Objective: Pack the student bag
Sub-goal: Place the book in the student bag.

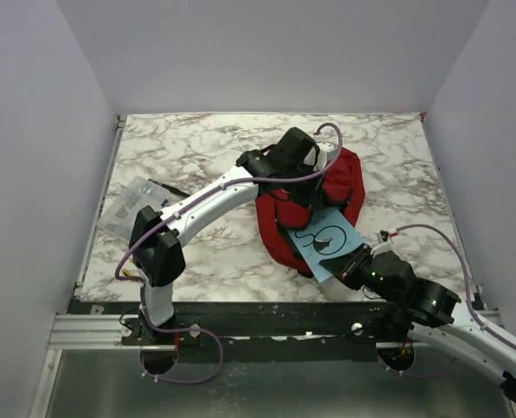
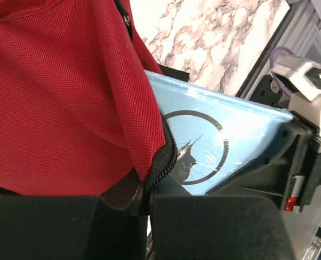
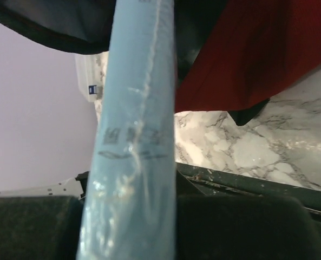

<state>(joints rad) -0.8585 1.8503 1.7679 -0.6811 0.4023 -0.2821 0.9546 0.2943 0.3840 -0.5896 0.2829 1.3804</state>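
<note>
My left pincer [image 2: 146, 203] is clamped on the black zipper edge of the student bag [image 1: 349, 187], holding up the red flap at its mouth. In the top view the bag lies on the marble table [image 1: 197, 148], just to the 3 o'clock side of the middle. My right pincer [image 3: 130, 216] is pinched tight on a light-blue book [image 1: 327, 237] with a black ring emblem, wrapped in clear film. It reaches in from 5 o'clock, and the book's far end sits under the flap. A clear plastic packet [image 1: 131, 205] lies at 9 o'clock, well apart.
</note>
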